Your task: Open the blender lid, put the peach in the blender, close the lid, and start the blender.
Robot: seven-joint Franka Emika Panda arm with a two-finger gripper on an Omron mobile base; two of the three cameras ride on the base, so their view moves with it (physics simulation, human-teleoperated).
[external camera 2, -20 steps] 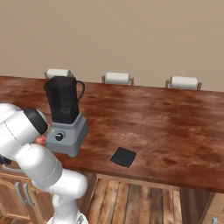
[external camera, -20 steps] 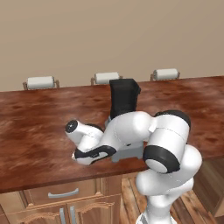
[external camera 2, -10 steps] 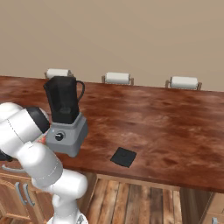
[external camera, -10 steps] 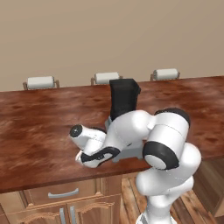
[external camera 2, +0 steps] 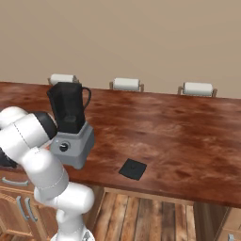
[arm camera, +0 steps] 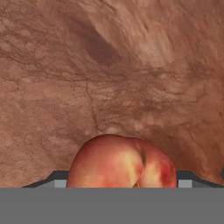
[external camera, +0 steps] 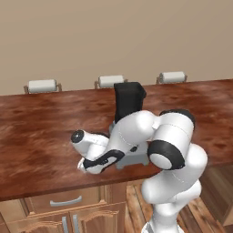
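Note:
The peach [arm camera: 118, 159], orange-red with a yellow patch, lies on the wooden counter right in front of the hand camera. It sits between the tips of my gripper [arm camera: 118, 180], and only slivers of the tips show at its two sides. In the left base view my gripper [external camera: 89, 166] is pressed low onto the counter near the front edge, left of the blender [external camera: 129, 102]. The blender [external camera 2: 70, 127] stands with its dark jar uncovered. The blender lid [external camera 2: 132, 169] lies flat on the counter to the blender's right.
The brown wooden counter [external camera: 36, 132] runs the full width, with its front edge just below my hand. Three white chair backs [external camera 2: 126, 84] line its far side. Cabinet drawers [external camera: 63, 202] sit under the counter.
The hand has dropped lower onto the counter and shifted slightly toward its front edge. The blender and the lid have not moved.

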